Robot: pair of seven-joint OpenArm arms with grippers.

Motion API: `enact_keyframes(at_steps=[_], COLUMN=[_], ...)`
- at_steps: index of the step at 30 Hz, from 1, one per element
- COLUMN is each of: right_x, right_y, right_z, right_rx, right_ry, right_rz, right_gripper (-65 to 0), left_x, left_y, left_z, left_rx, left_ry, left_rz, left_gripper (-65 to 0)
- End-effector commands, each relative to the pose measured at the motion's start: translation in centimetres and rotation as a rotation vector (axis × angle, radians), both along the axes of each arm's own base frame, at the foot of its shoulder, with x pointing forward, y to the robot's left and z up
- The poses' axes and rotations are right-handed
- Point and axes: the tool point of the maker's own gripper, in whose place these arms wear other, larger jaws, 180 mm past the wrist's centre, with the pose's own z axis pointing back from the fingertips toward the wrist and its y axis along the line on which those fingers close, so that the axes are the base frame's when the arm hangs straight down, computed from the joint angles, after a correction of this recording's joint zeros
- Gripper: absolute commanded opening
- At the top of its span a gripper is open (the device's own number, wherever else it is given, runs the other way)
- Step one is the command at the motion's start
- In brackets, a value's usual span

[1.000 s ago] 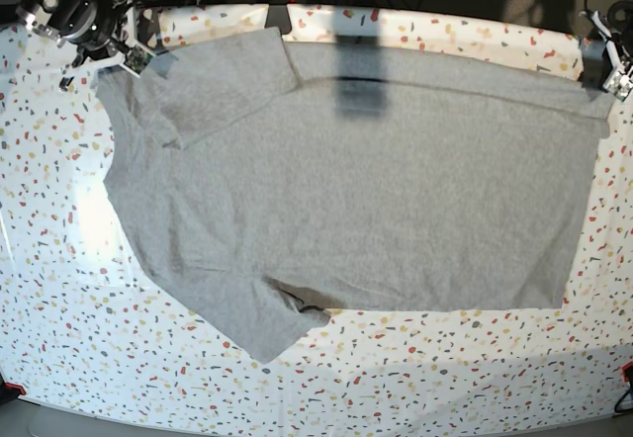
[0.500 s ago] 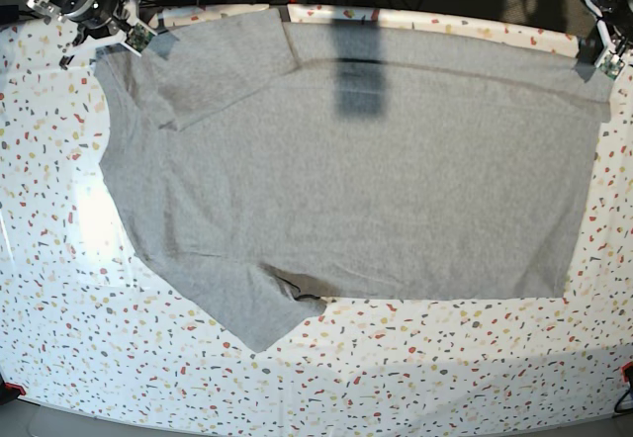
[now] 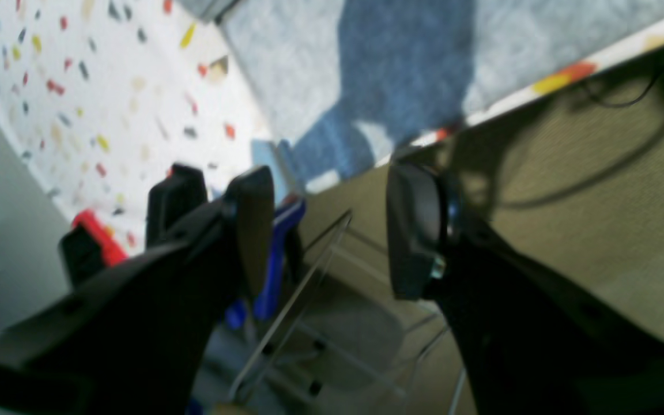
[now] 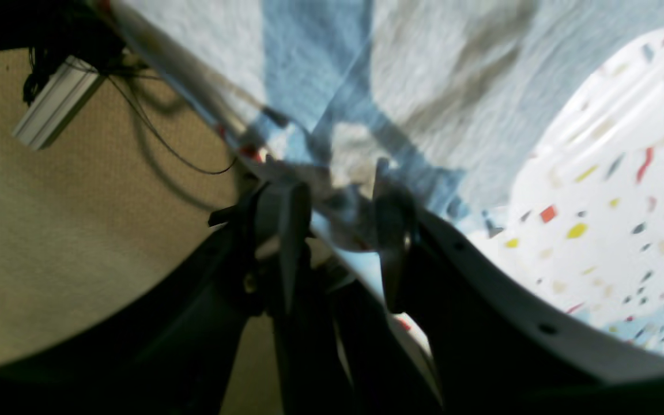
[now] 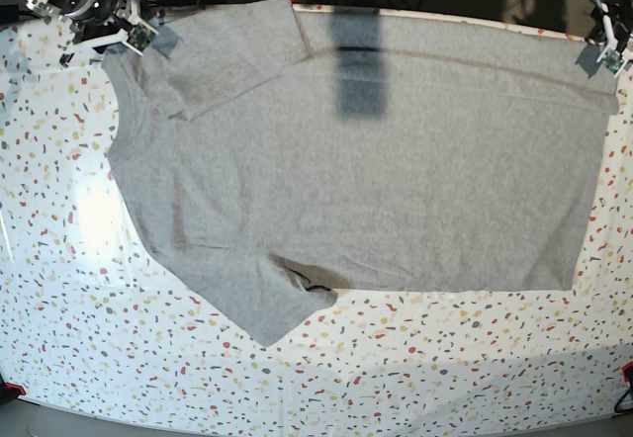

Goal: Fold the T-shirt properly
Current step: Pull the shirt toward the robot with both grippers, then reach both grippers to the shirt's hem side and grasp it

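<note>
The T-shirt [image 5: 376, 180] lies spread flat on the speckled table [image 5: 415, 368], plain grey side up, with no lettering showing. One sleeve points to the front left and the other is folded over at the far left. Its far edge reaches the table's far edge. My right gripper [image 5: 138, 34] hovers at the far left corner of the shirt; in the right wrist view it [image 4: 338, 242] has its jaws apart, with the shirt [image 4: 453, 69] just past the tips. My left gripper [image 5: 605, 56] is at the far right corner; in the left wrist view it [image 3: 332, 230] is open and empty, off the shirt [image 3: 320, 57].
Tan floor with cables [image 3: 597, 173] lies beyond the table's far edge. A dark shadow band [image 5: 358, 61] crosses the shirt's far middle. Red clamps sit at the front corners [image 5: 10, 390] and a red and blue clamp [image 3: 93, 242] at the far right corner.
The shirt has slid toward the table's far edge. Both grippers have drawn back with it to the far corners.
</note>
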Motion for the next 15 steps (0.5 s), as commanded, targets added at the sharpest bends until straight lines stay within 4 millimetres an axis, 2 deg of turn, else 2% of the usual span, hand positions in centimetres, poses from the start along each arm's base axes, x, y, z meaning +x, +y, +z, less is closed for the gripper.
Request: enact_keyframes(at_steps=[1, 4, 7, 12, 15], right_x=[0.7, 1.9, 3.5, 5.5, 7.3], right_y=[0.3, 1.1, 1.6, 3.4, 4.5], right_z=[0.9, 2.0, 3.0, 4.0, 4.7], right_rx=[0.005, 0.019, 0.058, 0.214, 0.281], right_ry=[-0.029, -0.085, -0.161, -0.201, -0.283], right_rz=[0.017, 0.013, -0.033, -0.124, -0.151], right_gripper=[-41.3, -41.3, -41.3, -41.3, -41.3], left_x=[0.9, 2.0, 4.4, 9.1, 11.6], left_y=[0.8, 2.0, 2.9, 1.4, 0.8], left_z=[1.2, 2.7, 4.8, 9.8, 11.8], left_rx=[0.049, 0.112, 0.104, -0.148, -0.272], left_ry=[-0.021, -0.055, -0.185, -0.508, -0.616], left_rz=[-0.025, -0.044, -0.029, 0.007, 0.028], left_gripper=[-34.3, -34.3, -34.3, -34.3, -34.5])
